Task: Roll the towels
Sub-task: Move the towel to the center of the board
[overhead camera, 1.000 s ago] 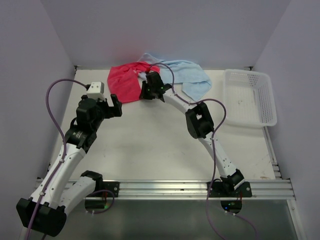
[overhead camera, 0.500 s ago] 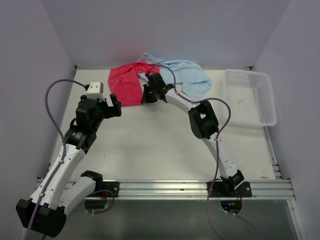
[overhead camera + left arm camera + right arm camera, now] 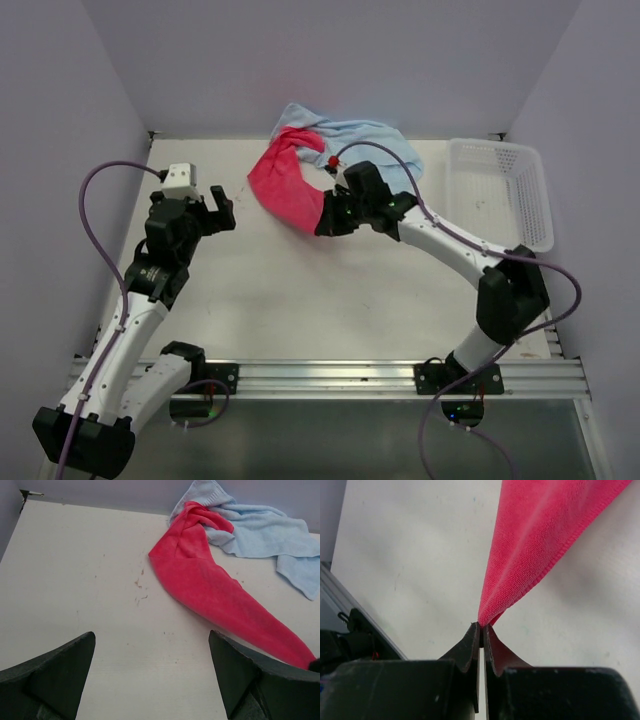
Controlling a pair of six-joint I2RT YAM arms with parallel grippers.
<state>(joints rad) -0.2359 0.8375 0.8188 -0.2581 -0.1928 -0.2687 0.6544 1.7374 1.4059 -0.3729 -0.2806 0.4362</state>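
Observation:
The red-pink towel (image 3: 287,184) lies stretched in a band from the back of the table toward the middle. Its far end rests on the light blue towel (image 3: 365,139), which lies crumpled against the back wall. My right gripper (image 3: 322,226) is shut on the near corner of the red-pink towel (image 3: 540,535) and holds it taut. My left gripper (image 3: 222,209) is open and empty over the bare table, left of the red-pink towel (image 3: 215,590). The blue towel (image 3: 270,535) also shows at the top right of the left wrist view.
A white plastic mesh basket (image 3: 497,192) stands at the right side of the table. Purple walls close in the back and both sides. A metal rail (image 3: 330,375) runs along the near edge.
My right gripper has pulled the red-pink towel's corner toward the near right, lifting it off the table. My left gripper has shifted slightly.

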